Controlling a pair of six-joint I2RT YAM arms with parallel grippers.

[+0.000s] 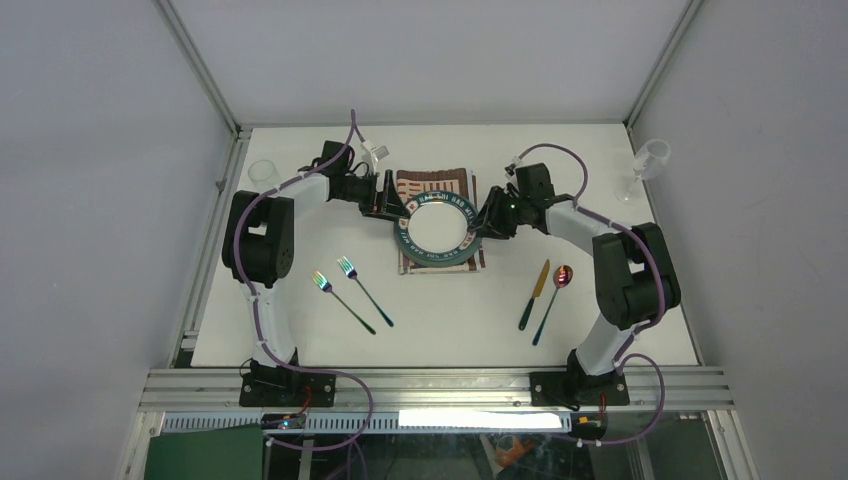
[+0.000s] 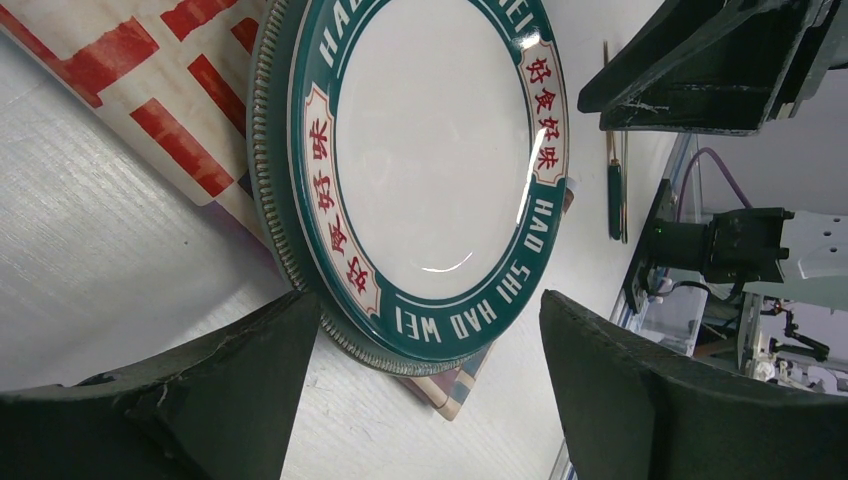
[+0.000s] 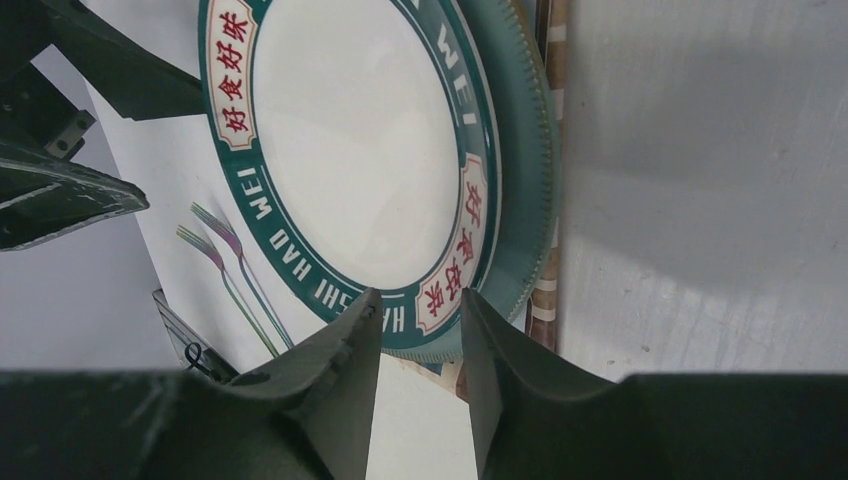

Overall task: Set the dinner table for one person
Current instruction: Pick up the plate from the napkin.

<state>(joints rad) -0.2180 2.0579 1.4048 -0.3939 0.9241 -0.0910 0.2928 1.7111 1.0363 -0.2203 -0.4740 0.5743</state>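
A white plate (image 1: 438, 228) with a green lettered rim lies on a striped placemat (image 1: 432, 180) at the back middle of the dinner table (image 1: 450, 310). My left gripper (image 1: 396, 208) is at the plate's left edge. In the left wrist view it (image 2: 430, 300) is open wide, the plate (image 2: 430, 150) rim lying between its fingers and one finger (image 2: 290, 330) against the rim. My right gripper (image 1: 483, 224) is at the plate's right edge. In the right wrist view it (image 3: 420, 297) is partly open, its tips at the plate (image 3: 350, 150) rim with part of the rim showing in the gap.
Two forks (image 1: 350, 290) lie left of the placemat. A knife (image 1: 534, 294) and a spoon (image 1: 554, 298) lie to the right. A clear glass (image 1: 263, 172) stands at the back left and a taller one (image 1: 650, 160) at the back right. Frame rails edge the table.
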